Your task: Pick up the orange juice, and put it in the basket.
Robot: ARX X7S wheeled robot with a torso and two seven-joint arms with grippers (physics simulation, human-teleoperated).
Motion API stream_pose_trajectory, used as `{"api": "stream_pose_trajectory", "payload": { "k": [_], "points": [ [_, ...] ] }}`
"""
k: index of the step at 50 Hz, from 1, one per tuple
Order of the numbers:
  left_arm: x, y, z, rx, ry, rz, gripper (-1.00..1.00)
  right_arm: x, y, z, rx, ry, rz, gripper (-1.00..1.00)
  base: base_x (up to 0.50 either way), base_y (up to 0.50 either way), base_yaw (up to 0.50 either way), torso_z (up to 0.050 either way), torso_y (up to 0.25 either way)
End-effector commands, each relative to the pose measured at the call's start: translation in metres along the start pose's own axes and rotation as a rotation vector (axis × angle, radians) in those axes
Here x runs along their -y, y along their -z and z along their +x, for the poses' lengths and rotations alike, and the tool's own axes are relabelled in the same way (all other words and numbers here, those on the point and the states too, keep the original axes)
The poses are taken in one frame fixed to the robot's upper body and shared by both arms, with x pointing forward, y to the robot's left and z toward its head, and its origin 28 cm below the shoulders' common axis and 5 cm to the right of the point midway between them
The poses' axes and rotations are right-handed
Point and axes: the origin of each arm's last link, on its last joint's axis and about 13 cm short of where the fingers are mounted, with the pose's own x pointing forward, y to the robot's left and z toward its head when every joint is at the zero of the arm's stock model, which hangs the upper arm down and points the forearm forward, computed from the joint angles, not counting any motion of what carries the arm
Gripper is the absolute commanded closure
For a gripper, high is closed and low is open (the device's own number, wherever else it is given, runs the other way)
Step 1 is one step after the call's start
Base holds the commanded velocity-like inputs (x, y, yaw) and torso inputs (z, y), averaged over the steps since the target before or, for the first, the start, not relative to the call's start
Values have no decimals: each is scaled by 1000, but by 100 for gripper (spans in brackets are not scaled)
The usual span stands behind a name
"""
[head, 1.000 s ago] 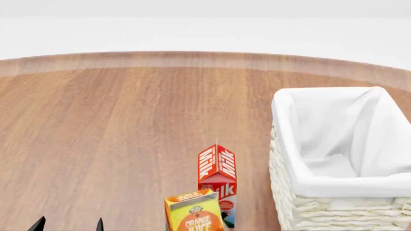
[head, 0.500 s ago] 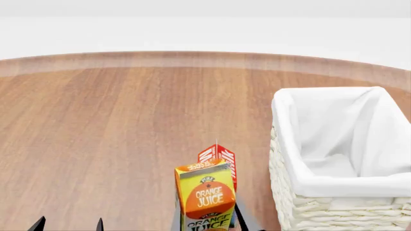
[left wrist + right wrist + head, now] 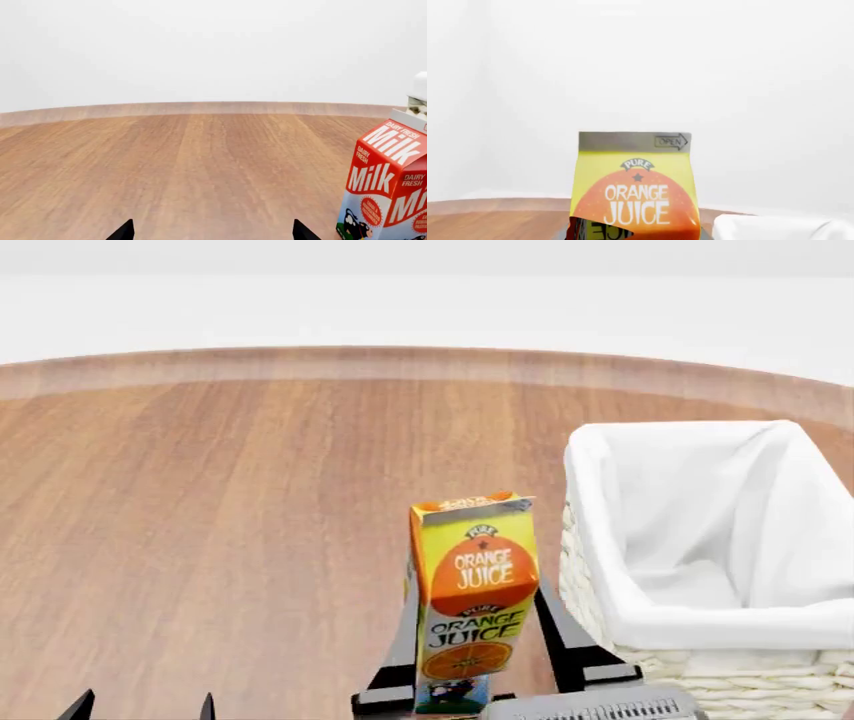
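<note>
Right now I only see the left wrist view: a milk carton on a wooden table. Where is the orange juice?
Observer: In the head view, the orange juice is upright between the fingers of the right tool.
Operator: And the basket it goes in?
Observer: The basket sits just to the robot's right of the orange juice. Its white liner shows nothing inside.
Operator: Is my left tool anywhere near the juice?
Observer: No. The left tool is open and holds nothing, well off to the robot's left of the orange juice.
</note>
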Motion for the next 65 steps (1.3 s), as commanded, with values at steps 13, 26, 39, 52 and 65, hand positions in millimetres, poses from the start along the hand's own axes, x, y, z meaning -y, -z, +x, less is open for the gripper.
{"api": "stream_pose_trajectory", "payload": {
  "k": [13,26,39,52,65],
  "points": [
    [0,0,0,0,0,0,-100,13,-26,24,67,68,-55,100,0,0,0,0,1],
    [0,0,0,0,0,0,-100,18,-36,34,87,95,-61,100,0,0,0,0,1],
    [0,0,0,0,0,0,-100,22,-46,39,112,120,-67,100,0,0,0,0,1],
    [0,0,0,0,0,0,-100,30,-57,45,133,151,-75,100,0,0,0,1,0],
    [0,0,0,0,0,0,-100,39,-62,46,145,183,-91,100,0,0,0,0,1]
  ]
}}
